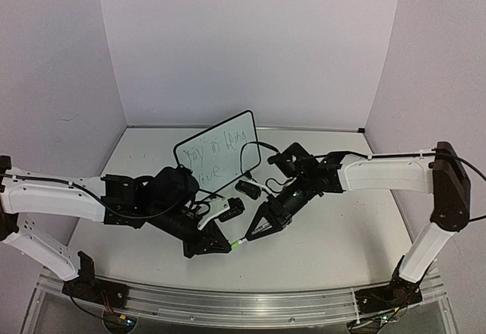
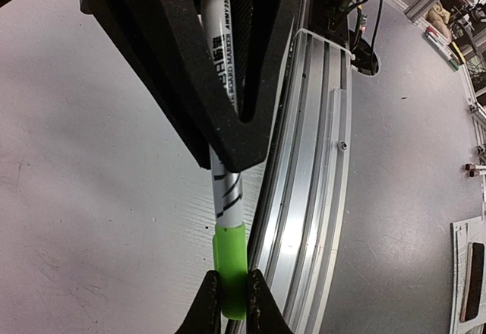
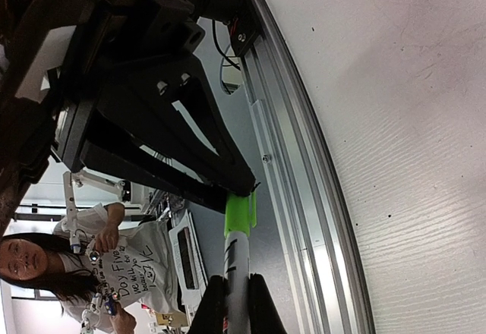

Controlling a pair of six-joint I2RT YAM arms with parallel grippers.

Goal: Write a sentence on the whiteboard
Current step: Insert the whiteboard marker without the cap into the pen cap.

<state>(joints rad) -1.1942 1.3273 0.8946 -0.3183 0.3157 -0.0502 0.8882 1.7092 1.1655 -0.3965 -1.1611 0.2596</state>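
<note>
We find the whiteboard [image 1: 237,159] standing on the far half of the table [image 1: 342,235]. It is white-faced, thinly black-framed and round-cornered, and faces the table's near edge. The sentence [image 1: 220,144] crosses it in two lines of thin green scrawl that we cannot read.

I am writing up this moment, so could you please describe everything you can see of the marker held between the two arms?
The board marker is a slim white barrel, plastic by its look, with black print and a bright green cap on one end. It is held in the air above the table, near its front edge. The right tool is shut on the barrel; the left tool pinches the cap. Nothing else touches it.
</note>
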